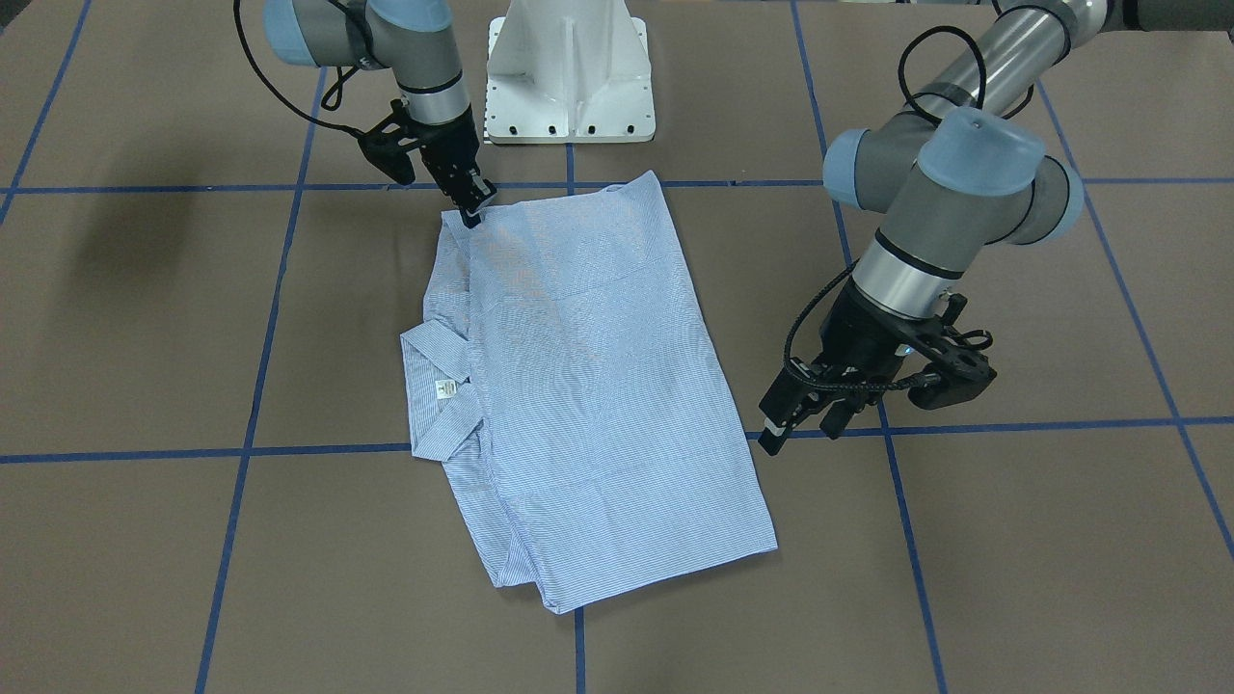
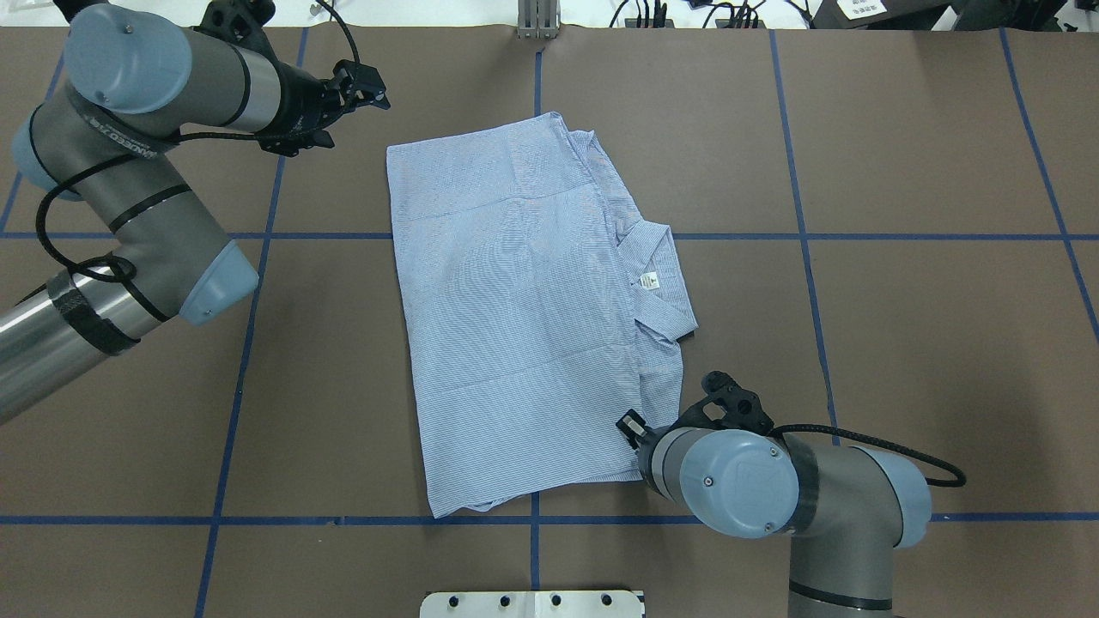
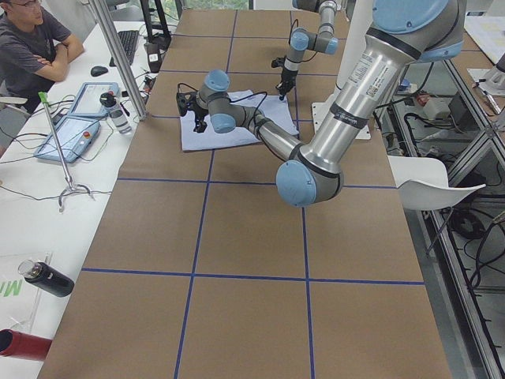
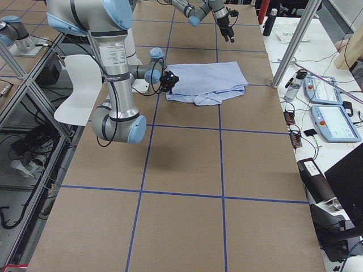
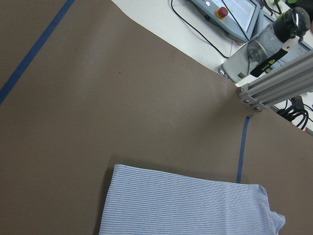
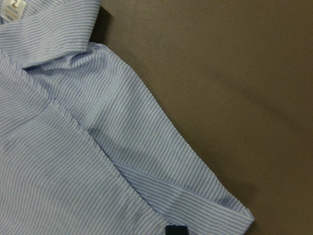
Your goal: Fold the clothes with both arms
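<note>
— Start at the left. What's the left gripper (image 1: 802, 429) doing?

— It hangs above the brown table (image 2: 901, 343), off the far left corner of the striped shirt (image 2: 515, 300). It is near the cloth but not touching it. Its jaws are spread and there is nothing between them.

— And the shirt itself?

— It lies flat in the middle of the table, folded into a long rectangle that runs from far to near. The smooth back panel is on top. Blue tape lines (image 2: 859, 236) cross the table beneath and around it.

— What's on its right side?

— The collar (image 2: 665, 300) sticks out past the right edge, about halfway along. The small white neck label (image 2: 650, 280) faces up inside it. Below the collar, a narrower folded layer shows along the right edge.

— Then the right gripper (image 1: 472, 210)?

— It's down at the shirt's near right corner. In the front view its jaws look pressed together on the cloth's edge. In the right wrist view, one dark fingertip (image 6: 176, 230) sits right on the striped hem. The corner looks low, close to the table.
</note>
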`<state>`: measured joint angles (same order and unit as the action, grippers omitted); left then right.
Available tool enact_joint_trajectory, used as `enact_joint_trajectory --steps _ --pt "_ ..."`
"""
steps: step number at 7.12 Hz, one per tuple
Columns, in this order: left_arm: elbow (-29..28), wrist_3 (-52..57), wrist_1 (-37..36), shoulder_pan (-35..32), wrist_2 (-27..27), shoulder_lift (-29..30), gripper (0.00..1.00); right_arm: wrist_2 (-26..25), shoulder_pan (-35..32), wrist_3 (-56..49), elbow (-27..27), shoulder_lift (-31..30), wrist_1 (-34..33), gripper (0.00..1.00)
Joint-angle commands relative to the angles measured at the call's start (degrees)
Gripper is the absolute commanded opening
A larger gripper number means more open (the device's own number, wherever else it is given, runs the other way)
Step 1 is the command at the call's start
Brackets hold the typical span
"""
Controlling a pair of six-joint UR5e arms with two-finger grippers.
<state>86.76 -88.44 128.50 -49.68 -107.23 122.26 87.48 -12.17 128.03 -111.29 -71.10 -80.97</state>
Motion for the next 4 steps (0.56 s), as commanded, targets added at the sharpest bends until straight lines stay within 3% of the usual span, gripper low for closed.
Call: enact_joint_trajectory --steps 1,2,3,4 --pt "-0.2 -0.2 0.0 0.0 0.0 -0.1 1.00 1.5 -0.7 -4.2 -1.2 0.5 -6.2 0.00" --pt "-0.3 -0.2 0.0 0.0 0.0 -0.1 1.00 1.6 -0.2 -8.5 -2.4 1.0 -10.2 0.00" --pt "-0.4 -0.2 0.0 0.0 0.0 -0.1 1.00 1.7 0.0 -13.5 -2.3 1.0 -10.4 0.56" --pt "-0.4 -0.2 0.0 0.0 0.1 -0.1 1.00 1.6 0.0 -15.7 -2.3 2.1 -10.3 1.00"
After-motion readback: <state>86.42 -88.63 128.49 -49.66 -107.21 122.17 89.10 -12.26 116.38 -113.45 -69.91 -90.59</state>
